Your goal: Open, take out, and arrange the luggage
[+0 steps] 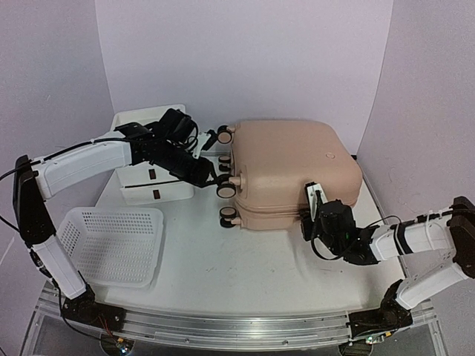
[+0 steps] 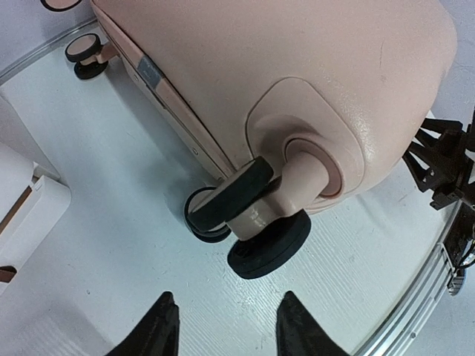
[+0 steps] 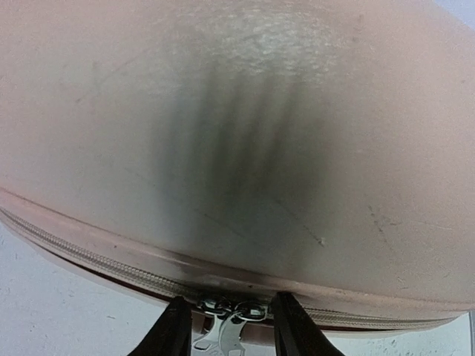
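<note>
The luggage (image 1: 289, 170), pale pink and hard-shelled, lies flat and zipped shut in the middle of the table, its caster wheels (image 1: 226, 190) facing left. My left gripper (image 1: 215, 178) hovers beside those wheels. In the left wrist view its jaws (image 2: 227, 297) are open and empty just short of one black-and-pink caster (image 2: 260, 215). My right gripper (image 1: 306, 221) is at the luggage's near edge. The right wrist view shows it (image 3: 228, 300) open with the two metal zipper pulls (image 3: 226, 330) between its fingers on the zipper seam.
A white drawer unit (image 1: 152, 159) stands behind the left arm at the back left. A white perforated basket (image 1: 111, 245) sits on the table at the front left. The table's metal rail (image 1: 237, 326) runs along the near edge.
</note>
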